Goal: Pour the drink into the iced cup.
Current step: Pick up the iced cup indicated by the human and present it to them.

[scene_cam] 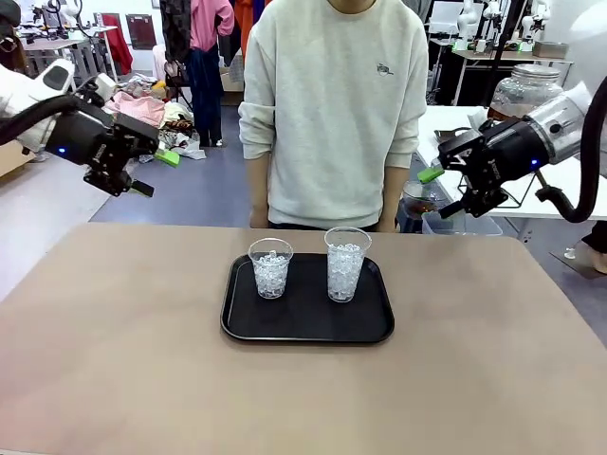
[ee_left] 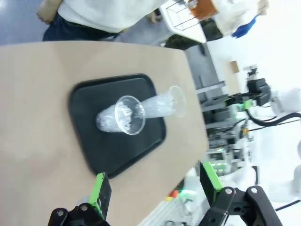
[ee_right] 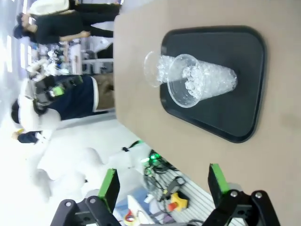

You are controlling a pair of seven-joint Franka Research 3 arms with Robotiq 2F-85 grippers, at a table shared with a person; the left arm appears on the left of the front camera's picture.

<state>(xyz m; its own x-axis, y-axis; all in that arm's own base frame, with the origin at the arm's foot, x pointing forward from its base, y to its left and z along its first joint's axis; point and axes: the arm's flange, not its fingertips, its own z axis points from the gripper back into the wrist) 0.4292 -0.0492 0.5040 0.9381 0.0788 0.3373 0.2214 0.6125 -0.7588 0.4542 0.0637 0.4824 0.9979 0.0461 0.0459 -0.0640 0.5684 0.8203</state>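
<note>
Hovering spread wide, left gripper (scene_cam: 152,172), right gripper (scene_cam: 441,192), short iced cup (scene_cam: 270,268) beside tall iced cup (scene_cam: 345,264) on tray (scene_cam: 308,336)

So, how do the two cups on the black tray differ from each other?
The right cup is clearly taller than the left cup. The right cup's ice is piled higher, so it seems to hold more than the left cup. The right cup's rim also stands higher above the tray. Both are clear, upright, side by side without touching, iced, and have no drink in them yet.
</note>
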